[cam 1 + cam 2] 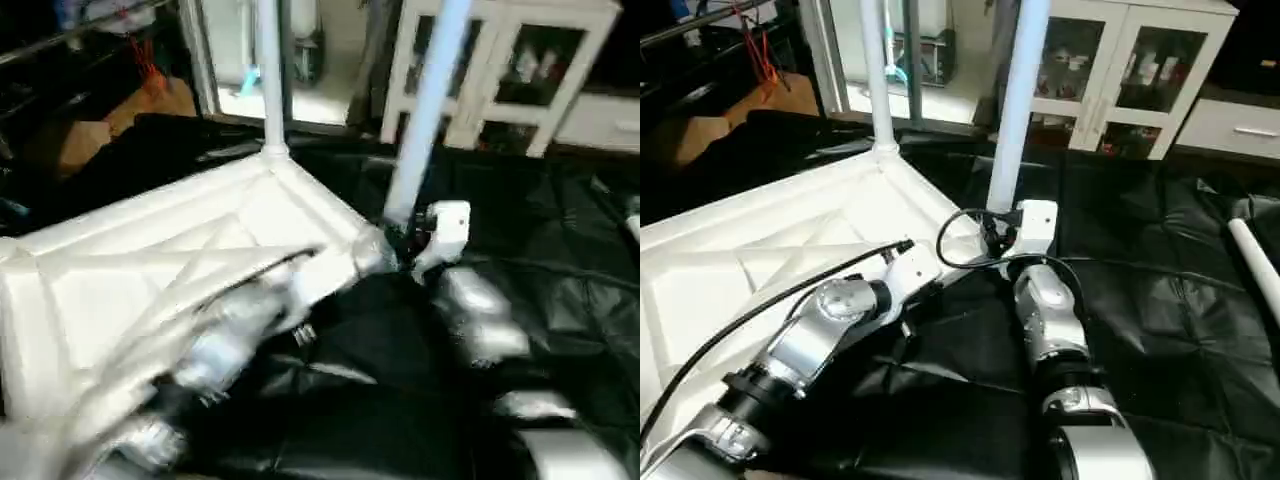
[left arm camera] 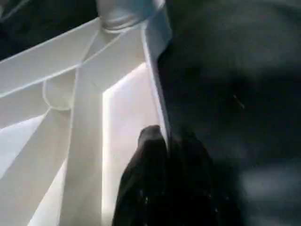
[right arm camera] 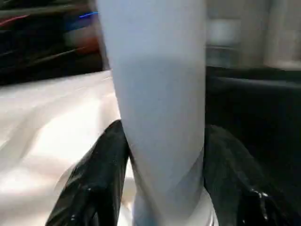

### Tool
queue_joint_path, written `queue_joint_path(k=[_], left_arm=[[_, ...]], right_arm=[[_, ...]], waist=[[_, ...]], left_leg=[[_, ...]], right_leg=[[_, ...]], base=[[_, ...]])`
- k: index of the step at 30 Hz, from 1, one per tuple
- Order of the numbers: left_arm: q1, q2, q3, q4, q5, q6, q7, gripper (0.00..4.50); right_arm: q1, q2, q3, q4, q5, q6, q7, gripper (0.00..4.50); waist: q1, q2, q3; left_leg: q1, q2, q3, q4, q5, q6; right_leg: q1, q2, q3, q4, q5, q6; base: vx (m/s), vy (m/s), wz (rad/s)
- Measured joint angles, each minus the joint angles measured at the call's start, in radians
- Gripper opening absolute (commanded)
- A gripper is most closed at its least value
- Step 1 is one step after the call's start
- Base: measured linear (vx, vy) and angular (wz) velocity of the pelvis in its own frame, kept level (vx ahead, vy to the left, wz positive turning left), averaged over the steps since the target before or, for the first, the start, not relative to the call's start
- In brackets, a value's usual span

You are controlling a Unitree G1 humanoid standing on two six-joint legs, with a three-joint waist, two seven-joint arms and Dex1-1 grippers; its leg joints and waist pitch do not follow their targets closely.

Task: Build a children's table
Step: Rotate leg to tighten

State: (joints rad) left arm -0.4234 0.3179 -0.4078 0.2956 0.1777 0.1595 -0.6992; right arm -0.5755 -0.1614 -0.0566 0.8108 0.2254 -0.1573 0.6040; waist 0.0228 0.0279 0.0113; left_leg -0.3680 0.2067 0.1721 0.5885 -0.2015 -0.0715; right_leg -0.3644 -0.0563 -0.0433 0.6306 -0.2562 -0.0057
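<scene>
- Tabletop (image 1: 770,250), white moulded plastic, lies upside down on black sheeting (image 1: 1160,300), X-ribs up; my left gripper (image 2: 167,150) pinches its thin edge wall.
- One leg (image 1: 878,75) stands in the far corner socket; my right gripper (image 3: 162,155) clamps a second smooth, round leg (image 1: 1015,110) at the near corner.
- Third leg (image 1: 1252,255) lies on the sheeting; I judge the build about half done.

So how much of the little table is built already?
One leg already stands in the far corner of the upside-down tabletop. The right gripper has its fingers around a second leg at the near corner socket, while the left gripper pinches the tabletop's rim. Another leg lies on the black sheet, not fitted.
</scene>
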Motion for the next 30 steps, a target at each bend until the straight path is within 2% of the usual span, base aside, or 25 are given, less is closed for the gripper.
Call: queue_joint_path(k=[1,3,4,6,9,13,20,22,26,27,30], left_arm=[[0.019,0.038,0.006,-0.017,-0.019,-0.035,-0.036,0.00],[0.032,0.072,0.020,-0.024,-0.037,-0.072,-0.085,0.00],[0.053,0.088,0.030,-0.043,-0.059,-0.084,-0.123,0.00],[0.077,0.114,0.039,-0.083,-0.078,-0.102,-0.172,0.00],[0.096,0.145,0.038,-0.107,-0.104,-0.125,-0.215,0.00],[0.100,0.158,0.038,-0.106,-0.114,-0.140,-0.225,0.00],[0.098,0.172,0.042,-0.094,-0.125,-0.145,-0.231,0.00],[0.099,0.172,0.047,-0.092,-0.125,-0.145,-0.236,0.00],[0.100,0.173,0.052,-0.087,-0.126,-0.146,-0.237,0.00],[0.100,0.174,0.054,-0.085,-0.126,-0.146,-0.237,0.00],[0.100,0.178,0.056,-0.081,-0.126,-0.146,-0.236,0.00]], right_arm=[[0.002,-0.038,0.023,-0.008,0.000,0.001,0.092,2.70],[0.003,-0.066,0.029,-0.014,0.007,0.012,0.194,2.77],[0.004,-0.102,0.034,-0.026,0.031,0.044,0.292,3.06],[0.011,-0.157,0.057,-0.057,0.046,0.088,0.421,3.18],[0.024,-0.188,0.062,-0.092,0.062,0.143,0.528,3.39],[0.028,-0.215,0.063,-0.096,0.088,0.156,0.585,3.39],[0.041,-0.215,0.061,-0.102,0.126,0.179,0.609,2.90],[0.050,-0.200,0.050,-0.109,0.128,0.185,0.608,2.63],[0.061,-0.181,0.044,-0.120,0.131,0.188,0.599,2.44],[0.062,-0.175,0.044,-0.120,0.131,0.188,0.594,2.23],[0.065,-0.155,0.044,-0.120,0.127,0.172,0.564,2.05]], waist=[[0.001,0.001,0.001],[0.006,0.002,0.002],[0.007,0.004,0.003],[0.013,0.003,0.004],[0.019,0.002,0.005],[0.021,0.003,0.007],[0.014,0.003,0.007],[0.013,0.003,0.007],[0.011,0.003,0.008],[0.010,0.003,0.008],[0.005,0.001,0.009]], left_leg=[[0.000,0.000,0.000,-0.001,0.000,0.000],[0.000,0.001,-0.001,-0.001,0.001,0.000],[-0.001,0.001,-0.001,0.001,0.002,0.003],[-0.002,0.000,0.000,0.002,0.002,0.007],[-0.004,0.000,0.000,0.003,0.002,0.008],[-0.004,0.000,0.000,0.003,0.002,0.008],[-0.003,0.000,0.001,0.004,0.003,0.006],[-0.003,0.001,0.001,0.004,0.003,0.006],[-0.003,0.001,0.001,0.004,0.004,0.004],[-0.002,0.001,0.001,0.004,0.004,0.003],[-0.001,0.001,0.001,0.004,0.003,-0.001]], right_leg=[[-0.001,0.000,-0.001,0.000,0.000,0.000],[-0.003,0.001,-0.002,0.001,0.000,0.000],[-0.004,0.000,-0.002,0.001,0.000,0.000],[-0.004,-0.001,-0.002,0.000,0.000,0.000],[-0.005,-0.001,-0.002,0.000,0.000,0.000],[-0.007,-0.001,-0.002,0.002,0.000,0.000],[-0.008,-0.001,-0.001,0.006,-0.001,-0.001],[-0.009,-0.001,-0.001,0.007,-0.001,-0.002],[-0.010,-0.001,-0.001,0.011,-0.002,-0.003],[-0.010,-0.001,0.000,0.012,-0.002,-0.003],[-0.010,-0.001,0.001,0.014,-0.002,-0.003]], base=[[0.000,0.000,0.00],[0.000,0.000,0.00],[0.000,0.000,0.00],[0.000,0.000,0.00],[0.000,0.000,0.00],[0.000,0.000,0.00],[0.000,0.000,0.00],[0.000,0.000,0.00],[0.000,0.000,0.00],[0.000,0.000,0.00],[0.000,0.000,0.00]])
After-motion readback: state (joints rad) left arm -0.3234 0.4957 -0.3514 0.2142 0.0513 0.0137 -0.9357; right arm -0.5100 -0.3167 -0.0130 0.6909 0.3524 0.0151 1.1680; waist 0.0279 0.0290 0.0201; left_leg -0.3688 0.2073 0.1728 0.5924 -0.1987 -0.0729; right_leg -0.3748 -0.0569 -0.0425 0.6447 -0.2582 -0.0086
